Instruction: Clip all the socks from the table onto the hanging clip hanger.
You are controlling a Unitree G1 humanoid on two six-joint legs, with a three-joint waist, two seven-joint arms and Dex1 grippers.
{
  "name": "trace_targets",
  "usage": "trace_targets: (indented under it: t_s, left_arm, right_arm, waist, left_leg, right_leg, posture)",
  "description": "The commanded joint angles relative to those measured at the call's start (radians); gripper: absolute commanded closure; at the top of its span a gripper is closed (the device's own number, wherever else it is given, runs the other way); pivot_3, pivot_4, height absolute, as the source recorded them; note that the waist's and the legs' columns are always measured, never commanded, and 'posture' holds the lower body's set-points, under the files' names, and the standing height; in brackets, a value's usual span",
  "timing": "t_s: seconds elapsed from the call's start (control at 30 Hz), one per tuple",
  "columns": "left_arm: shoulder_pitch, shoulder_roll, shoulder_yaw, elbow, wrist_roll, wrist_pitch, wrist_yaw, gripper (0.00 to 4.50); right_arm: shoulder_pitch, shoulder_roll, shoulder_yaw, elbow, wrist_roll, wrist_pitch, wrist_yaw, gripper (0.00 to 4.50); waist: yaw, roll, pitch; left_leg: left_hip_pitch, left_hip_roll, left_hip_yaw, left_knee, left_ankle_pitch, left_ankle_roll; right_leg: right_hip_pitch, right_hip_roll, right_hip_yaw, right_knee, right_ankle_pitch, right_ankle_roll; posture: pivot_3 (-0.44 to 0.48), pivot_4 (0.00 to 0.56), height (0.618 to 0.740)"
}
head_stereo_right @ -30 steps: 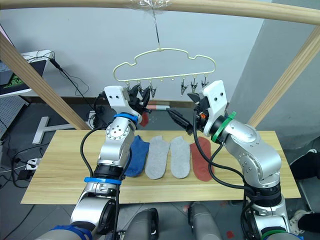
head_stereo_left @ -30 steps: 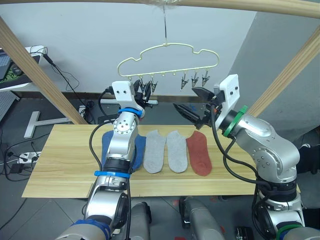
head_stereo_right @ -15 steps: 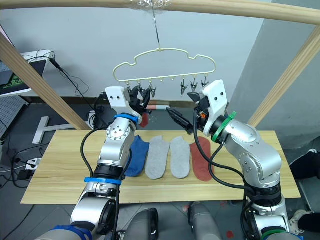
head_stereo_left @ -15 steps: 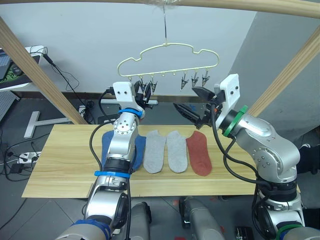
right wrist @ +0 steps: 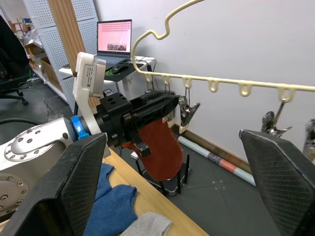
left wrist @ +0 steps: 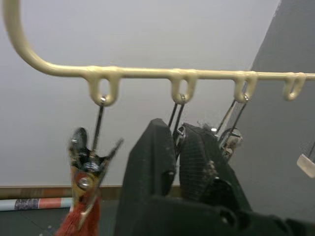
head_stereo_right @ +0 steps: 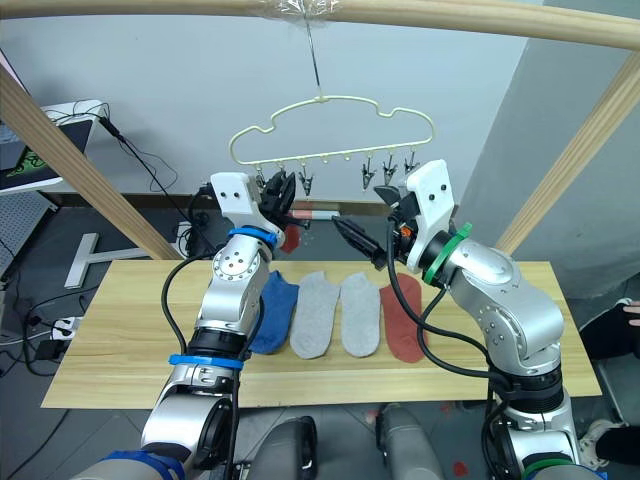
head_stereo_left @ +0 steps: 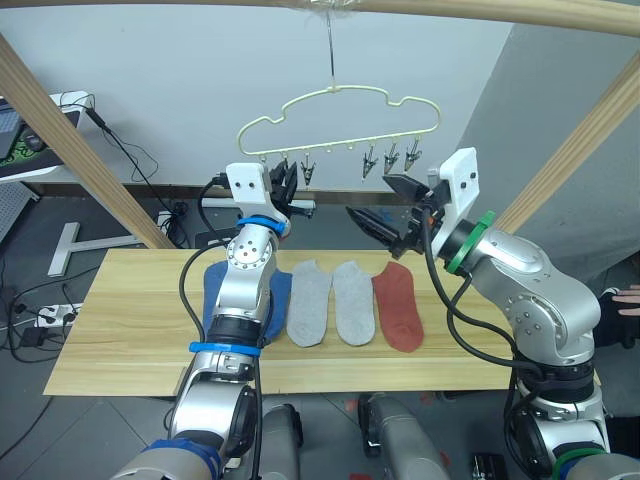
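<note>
One rust-red sock (right wrist: 160, 147) already hung from the end clip (left wrist: 84, 162) of the clip hanger (head_stereo_left: 340, 100). The left claw (left wrist: 178, 152) was up at the bar, fingers pressed together about the second clip — pinching it open, I judged, though no sock was in it. The right claw (head_stereo_left: 385, 205) hovered at about four o'clock from the hanger's bar, spread wide and empty. On the worktop (head_stereo_left: 120, 330) lay the blue socks (head_stereo_left: 275, 295), two grey socks (head_stereo_left: 310, 300) and the other red sock (head_stereo_left: 398, 305), side by side. The next move seemed to call for the right claw to fetch a sock and feed its cuff into the opened clip. No containers were present — only the hanger's clips.
</note>
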Motion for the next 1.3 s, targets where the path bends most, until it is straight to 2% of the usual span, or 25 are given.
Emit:
trace_targets:
  t_s: [0.03,0.13,0.27,0.4,0.5,0.57,0.7,0.8,0.97,1.03,1.1,1.3]
  left_arm:
    - [0.000,0.002,0.002,-0.046,-0.011,-0.011,-0.006,4.49]
    - [0.004,0.006,0.014,-0.060,-0.034,0.013,-0.016,4.49]
    - [0.013,0.006,0.049,-0.122,-0.179,0.138,-0.128,4.49]
    - [0.035,0.037,0.117,-0.219,-0.369,0.377,-0.207,4.49]
    - [0.056,0.071,0.158,-0.269,-0.459,0.497,-0.228,4.49]
    - [0.060,0.080,0.167,-0.284,-0.480,0.529,-0.227,4.49]
    - [0.095,0.124,0.164,-0.310,-0.462,0.545,-0.239,4.49]
    - [0.105,0.117,0.147,-0.334,-0.460,0.545,-0.235,4.49]
    - [0.119,0.104,0.123,-0.356,-0.454,0.544,-0.227,4.49]
    - [0.120,0.106,0.121,-0.362,-0.456,0.546,-0.225,4.50]
    - [0.123,0.111,0.126,-0.364,-0.457,0.547,-0.224,4.50]
    - [0.132,0.131,0.151,-0.377,-0.482,0.572,-0.229,4.50]
  right_arm:
    - [-0.019,-0.002,-0.018,-0.028,0.013,-0.009,-0.008,0.00]
    - [-0.015,0.004,-0.012,-0.029,0.016,-0.011,-0.011,0.00]
    - [0.080,-0.019,0.054,-0.027,-0.031,-0.004,-0.018,0.00]
    - [0.226,-0.101,0.197,0.104,-0.226,-0.085,-0.049,0.00]
    - [0.260,-0.078,0.202,0.238,-0.298,-0.137,-0.097,0.00]
    - [0.263,-0.066,0.199,0.278,-0.323,-0.158,-0.103,0.00]
    - [0.224,0.018,0.219,0.536,-0.401,-0.278,-0.138,0.00]
    - [0.175,0.106,0.161,0.700,-0.387,-0.348,-0.151,0.00]
    - [0.116,0.142,0.144,0.893,-0.412,-0.380,-0.139,0.00]
    - [0.107,0.140,0.154,0.932,-0.427,-0.408,-0.123,0.36]
    - [0.110,0.133,0.161,0.977,-0.445,-0.416,-0.109,0.93]
    - [0.182,0.072,0.158,0.881,-0.456,-0.414,-0.046,3.14]
  waist:
    - [0.000,0.000,0.000]
    - [0.000,0.000,0.000]
    - [0.000,0.000,0.000]
    - [-0.001,0.000,0.000]
    - [-0.004,0.000,0.000]
    - [-0.012,0.000,0.000]
    - [-0.024,-0.001,-0.001]
    - [-0.023,-0.001,-0.001]
    - [-0.019,-0.001,-0.001]
    - [-0.017,-0.001,-0.001]
    - [-0.017,-0.001,-0.001]
    - [-0.016,-0.001,-0.001]
  left_leg:
    - [0.000,0.000,0.000,0.000,0.000,0.000]
    - [0.000,0.000,0.000,0.000,0.000,0.000]
    - [0.000,0.000,-0.001,0.000,0.000,0.000]
    - [0.000,0.000,0.000,0.000,0.000,0.000]
    - [0.000,0.000,0.001,0.000,0.000,0.000]
    - [0.002,0.000,0.001,0.000,0.000,0.000]
    - [0.007,0.001,0.001,0.000,0.000,0.000]
    - [0.008,0.001,0.001,-0.001,0.000,0.000]
    - [0.007,0.000,0.003,-0.001,0.000,0.000]
    - [0.007,0.000,0.003,-0.001,0.000,0.000]
    - [0.007,0.000,0.003,-0.001,0.000,0.000]
    - [0.010,0.001,0.002,-0.002,0.000,0.000]
  right_leg:
    - [0.000,0.000,0.000,0.000,0.000,0.000]
    - [0.000,0.000,0.000,0.000,0.000,0.000]
    - [0.000,0.000,0.000,0.000,0.000,0.000]
    - [0.000,0.000,0.000,-0.001,0.000,0.000]
    - [0.000,0.000,0.000,0.000,0.000,0.000]
    - [0.000,0.000,0.001,0.001,0.000,0.000]
    - [0.004,0.001,0.002,0.002,0.000,0.000]
    - [0.004,0.002,0.001,0.002,0.000,0.000]
    - [0.005,0.000,0.003,0.000,0.000,0.000]
    - [0.005,0.000,0.003,0.000,0.000,0.000]
    - [0.005,0.000,0.003,0.000,0.000,0.000]
    - [0.007,0.001,0.003,0.001,0.000,0.000]
  posture:
    - [-0.142,0.264,0.740]
    - [-0.142,0.264,0.740]
    - [-0.119,0.260,0.740]
    - [-0.106,0.259,0.740]
    - [-0.101,0.259,0.740]
    - [-0.094,0.255,0.740]
    - [-0.077,0.257,0.740]
    - [-0.069,0.260,0.740]
    - [-0.059,0.264,0.740]
    - [-0.056,0.265,0.740]
    - [-0.048,0.267,0.740]
    - [-0.043,0.269,0.740]
